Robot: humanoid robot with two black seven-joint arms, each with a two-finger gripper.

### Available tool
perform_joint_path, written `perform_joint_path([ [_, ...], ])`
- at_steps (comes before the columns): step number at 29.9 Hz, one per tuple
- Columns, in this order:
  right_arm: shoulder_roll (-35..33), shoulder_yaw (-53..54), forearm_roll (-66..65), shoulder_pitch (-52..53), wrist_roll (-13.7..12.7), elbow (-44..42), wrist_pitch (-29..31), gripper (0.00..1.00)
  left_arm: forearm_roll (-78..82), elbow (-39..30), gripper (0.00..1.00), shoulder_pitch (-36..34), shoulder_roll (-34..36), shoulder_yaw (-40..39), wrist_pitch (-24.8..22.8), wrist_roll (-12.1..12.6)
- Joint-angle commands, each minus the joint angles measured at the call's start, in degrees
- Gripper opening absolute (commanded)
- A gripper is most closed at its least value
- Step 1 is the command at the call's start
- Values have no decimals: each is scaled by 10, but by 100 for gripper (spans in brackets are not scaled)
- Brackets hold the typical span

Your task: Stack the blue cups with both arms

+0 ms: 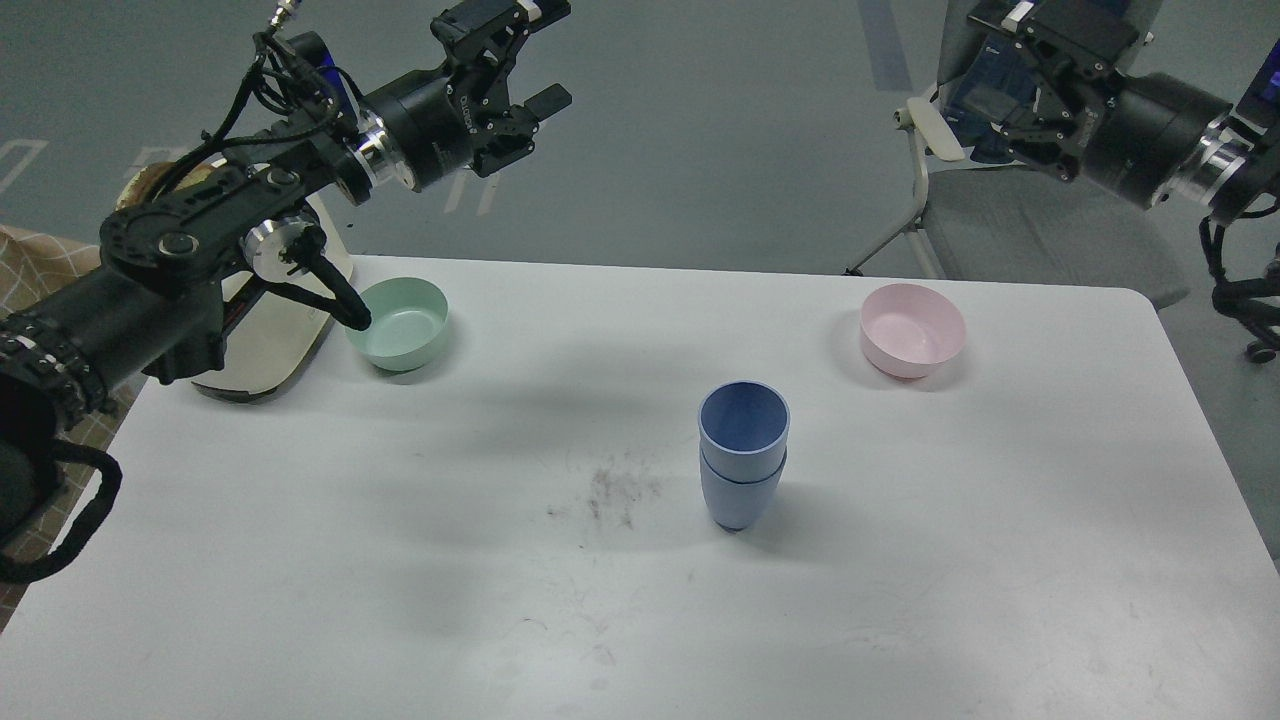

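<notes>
Blue cups (742, 455) nested upright, mouths up.

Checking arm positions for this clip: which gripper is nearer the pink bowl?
Right. The right gripper hangs above and just right of the pink bowl; the left gripper is far across the table, above the green bowl.
</notes>
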Motion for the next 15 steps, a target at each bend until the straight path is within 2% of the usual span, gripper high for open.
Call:
perform_joint_path([
  [1,47,110,16,-89,0,-23,0,99,-65,42,98,34,-32,-1,0,4],
  [7,129,173,16,-136,0,-68,0,100,-83,74,98,71,-69,-2,0,4],
  [15,147,177,16,-145,0,-70,-5,100,-82,83,98,114,-78,-74,0,5],
])
